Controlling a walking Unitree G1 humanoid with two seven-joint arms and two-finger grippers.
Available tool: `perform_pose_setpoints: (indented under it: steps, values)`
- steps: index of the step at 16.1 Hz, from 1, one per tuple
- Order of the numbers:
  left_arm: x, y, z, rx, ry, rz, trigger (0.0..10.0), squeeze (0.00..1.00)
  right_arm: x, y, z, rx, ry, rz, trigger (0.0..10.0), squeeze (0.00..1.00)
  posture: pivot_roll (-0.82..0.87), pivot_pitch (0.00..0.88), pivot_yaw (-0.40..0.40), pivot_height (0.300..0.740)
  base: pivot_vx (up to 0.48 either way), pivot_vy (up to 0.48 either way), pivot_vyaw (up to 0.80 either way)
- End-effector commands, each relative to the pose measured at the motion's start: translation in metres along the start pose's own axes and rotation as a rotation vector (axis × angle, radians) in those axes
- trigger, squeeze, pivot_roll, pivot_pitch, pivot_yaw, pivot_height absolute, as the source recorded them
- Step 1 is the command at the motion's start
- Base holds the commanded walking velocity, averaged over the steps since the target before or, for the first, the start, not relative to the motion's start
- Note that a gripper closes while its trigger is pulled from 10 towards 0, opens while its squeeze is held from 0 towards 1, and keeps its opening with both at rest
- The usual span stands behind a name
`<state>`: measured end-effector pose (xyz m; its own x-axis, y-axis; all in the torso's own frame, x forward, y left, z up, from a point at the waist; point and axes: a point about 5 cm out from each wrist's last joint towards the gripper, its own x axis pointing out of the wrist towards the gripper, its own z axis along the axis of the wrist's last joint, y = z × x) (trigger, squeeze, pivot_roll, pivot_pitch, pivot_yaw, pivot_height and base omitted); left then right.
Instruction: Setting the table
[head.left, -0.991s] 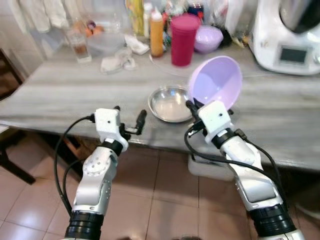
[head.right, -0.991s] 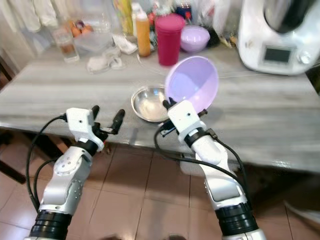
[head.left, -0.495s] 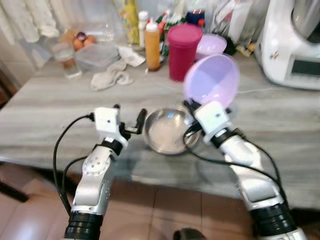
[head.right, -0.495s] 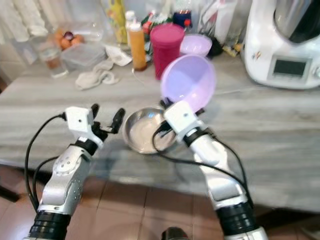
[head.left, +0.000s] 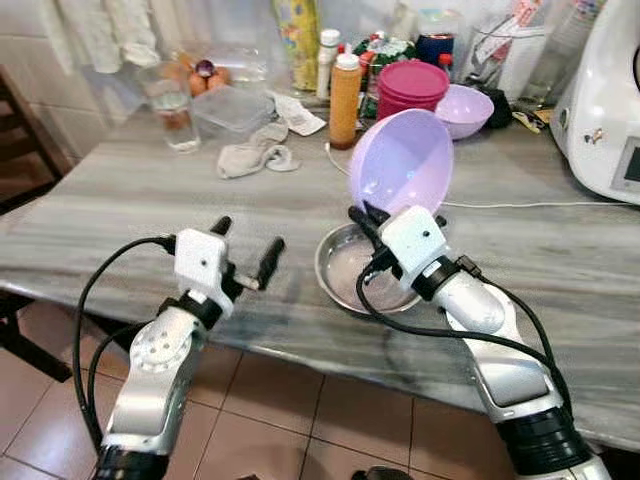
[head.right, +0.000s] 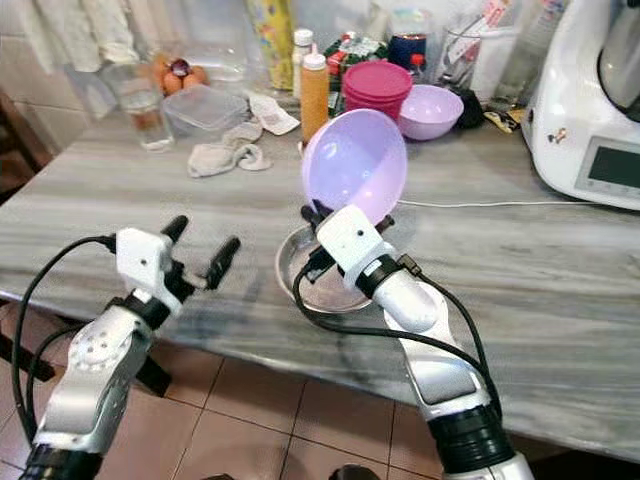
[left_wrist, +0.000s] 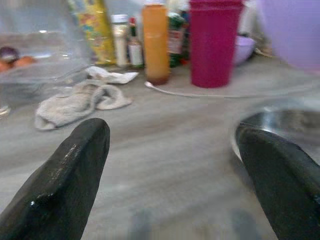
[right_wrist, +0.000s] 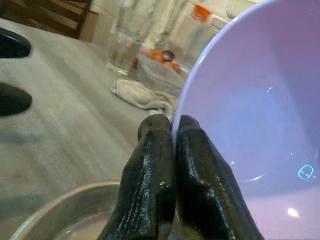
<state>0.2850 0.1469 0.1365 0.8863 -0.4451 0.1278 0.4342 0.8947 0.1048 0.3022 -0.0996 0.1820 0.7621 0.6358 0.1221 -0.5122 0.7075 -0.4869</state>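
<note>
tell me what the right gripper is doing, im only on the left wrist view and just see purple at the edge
Observer: The right gripper pinches the rim of a lilac bowl, held tilted on edge above the steel bowl.
Operator: is my left one holding anything
Observer: No, the left gripper is open, over the table edge beside the steel bowl.
Operator: any more bowls
Observer: A second purple bowl sits behind, by the pink tumbler.

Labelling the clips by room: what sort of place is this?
Most likely a home kitchen: a marble-look table crowded with an orange sauce bottle, eggs and a white countertop cooking appliance.
</note>
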Motion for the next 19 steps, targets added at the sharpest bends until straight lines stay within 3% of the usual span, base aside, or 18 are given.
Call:
perform_pose_setpoints:
  steps: [1,8,9,13,19]
  values:
    - [-0.003,-0.004,0.003,0.047,-0.005,-0.065,10.0,0.0,0.003,-0.003,0.01,-0.012,-0.039,0.061,10.0,0.0,-0.22,0.13,0.013,0.74,0.0,0.0,0.0]
    - [-0.009,-0.016,0.006,0.077,-0.022,-0.199,10.0,0.0,0.021,0.0,0.009,0.044,-0.005,0.376,10.0,0.0,-0.2,0.132,0.005,0.74,0.0,0.0,0.0]
    - [-0.009,-0.02,0.008,0.092,-0.028,-0.222,10.0,0.0,0.023,0.002,0.004,0.09,0.023,0.426,10.0,0.0,-0.2,0.133,0.002,0.74,0.0,0.0,0.0]
    - [-0.011,-0.014,0.008,0.122,-0.022,-0.222,10.0,0.0,0.023,-0.006,-0.007,0.054,0.072,0.495,10.0,0.0,-0.2,0.135,0.002,0.74,0.0,0.0,0.0]
    - [-0.017,-0.004,0.005,0.141,0.008,-0.215,10.0,0.0,0.034,-0.008,-0.002,-0.032,0.06,0.622,10.0,0.0,-0.19,0.14,-0.002,0.74,0.0,0.0,0.0]
